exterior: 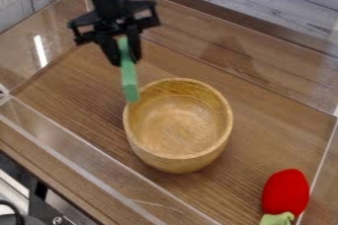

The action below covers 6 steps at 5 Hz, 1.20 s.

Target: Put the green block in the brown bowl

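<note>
Clamped on the green block (128, 74), with the fingers of the black gripper (122, 37) closed about the upper end. Holds it above the bench (82, 101), long and close to upright in the view, with just a slight lean, the lower end pointing down toward the near side. Reaches in from the top left of the view, dark and many-jointed, partly hiding the upper end of the block. Seen with the lower end of the block overlapping the upper left rim of the brown bowl (181, 130); impossible to tell from this angle whether touching the rim or hanging over it. Look below and to the right to find the bowl itself, round, thick-rimmed and light brown, resting upright on the wood-grained bench with the inside bare. Farther out, near the lower right corner, see a red rounded toy (287, 191), lying well apart from the bowl, with its green tip (278, 218) toward the bottom edge. Note at lower left some dark objects (19, 205), too cut off to name.
</note>
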{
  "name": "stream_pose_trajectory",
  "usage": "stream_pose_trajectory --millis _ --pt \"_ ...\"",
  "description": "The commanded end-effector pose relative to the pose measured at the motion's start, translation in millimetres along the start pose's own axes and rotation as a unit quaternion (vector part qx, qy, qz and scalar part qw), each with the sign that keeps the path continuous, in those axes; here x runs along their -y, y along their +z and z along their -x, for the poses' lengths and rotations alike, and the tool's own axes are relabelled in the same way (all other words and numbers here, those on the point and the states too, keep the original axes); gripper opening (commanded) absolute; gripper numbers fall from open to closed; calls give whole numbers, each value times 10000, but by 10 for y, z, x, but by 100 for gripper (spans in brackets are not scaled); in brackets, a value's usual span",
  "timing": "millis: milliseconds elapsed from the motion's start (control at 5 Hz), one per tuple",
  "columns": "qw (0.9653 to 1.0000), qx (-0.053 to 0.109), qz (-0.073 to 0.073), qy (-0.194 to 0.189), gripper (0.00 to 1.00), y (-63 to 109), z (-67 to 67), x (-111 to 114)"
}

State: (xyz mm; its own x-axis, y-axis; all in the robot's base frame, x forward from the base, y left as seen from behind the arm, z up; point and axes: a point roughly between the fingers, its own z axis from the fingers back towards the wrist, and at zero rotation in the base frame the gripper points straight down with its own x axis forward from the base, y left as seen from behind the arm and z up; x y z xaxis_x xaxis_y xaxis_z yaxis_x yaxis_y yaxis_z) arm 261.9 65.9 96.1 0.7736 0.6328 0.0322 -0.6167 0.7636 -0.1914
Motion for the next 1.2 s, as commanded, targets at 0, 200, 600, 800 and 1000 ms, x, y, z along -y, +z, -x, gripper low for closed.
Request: stream_pose_trajectory --millis 0,200,600,800,1000 --pt "9989 121 31 -445 0 4 246 164" --pt "9987 78 4 -494 0 -122 495 278" --pt "9969 130 -1 -777 100 -256 632 348" --pt "9957 154 35 -908 0 -192 547 368" --pt "9965 199 25 -808 0 -244 629 436"
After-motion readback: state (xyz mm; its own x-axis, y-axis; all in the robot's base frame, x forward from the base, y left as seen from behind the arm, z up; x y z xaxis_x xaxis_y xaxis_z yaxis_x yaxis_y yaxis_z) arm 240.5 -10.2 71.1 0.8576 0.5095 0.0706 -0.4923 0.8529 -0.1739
